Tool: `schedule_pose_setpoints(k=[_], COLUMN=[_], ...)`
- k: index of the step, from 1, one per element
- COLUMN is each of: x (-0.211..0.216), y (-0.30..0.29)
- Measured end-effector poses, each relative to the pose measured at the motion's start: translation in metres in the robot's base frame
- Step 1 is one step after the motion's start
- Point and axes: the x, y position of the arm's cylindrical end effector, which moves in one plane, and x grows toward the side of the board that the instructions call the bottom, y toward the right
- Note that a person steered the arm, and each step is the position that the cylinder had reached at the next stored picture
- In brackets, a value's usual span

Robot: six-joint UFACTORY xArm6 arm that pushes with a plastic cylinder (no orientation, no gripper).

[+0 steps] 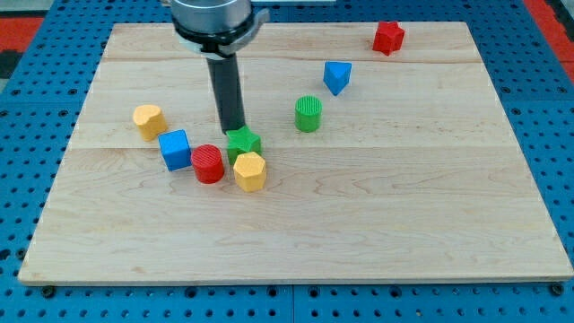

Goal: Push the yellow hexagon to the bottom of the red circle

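Observation:
The yellow hexagon [250,170] lies left of the board's middle, just right of and slightly below the red circle [208,163], almost touching it. A green star-shaped block [243,143] sits right above the hexagon, touching it. My tip [233,131] stands at the green block's upper left edge, above the gap between the red circle and the yellow hexagon.
A blue cube [176,149] touches the red circle's left side. A second yellow block [149,119] lies further left. A green cylinder [308,113], a blue triangular block [337,76] and a red star-like block [388,37] lie toward the upper right. The wooden board [404,206] rests on blue pegboard.

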Motion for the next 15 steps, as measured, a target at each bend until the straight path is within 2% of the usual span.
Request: schedule_pose_setpoints(k=[2,3,4,6,8,9,11,14,15], x=[-0.004,0.016,0.038,0.06,0.058,0.044,0.018,-0.017,0.021], y=[0.051,0.104,0.108,0.039,0.051,0.056,0.112,0.099,0.093])
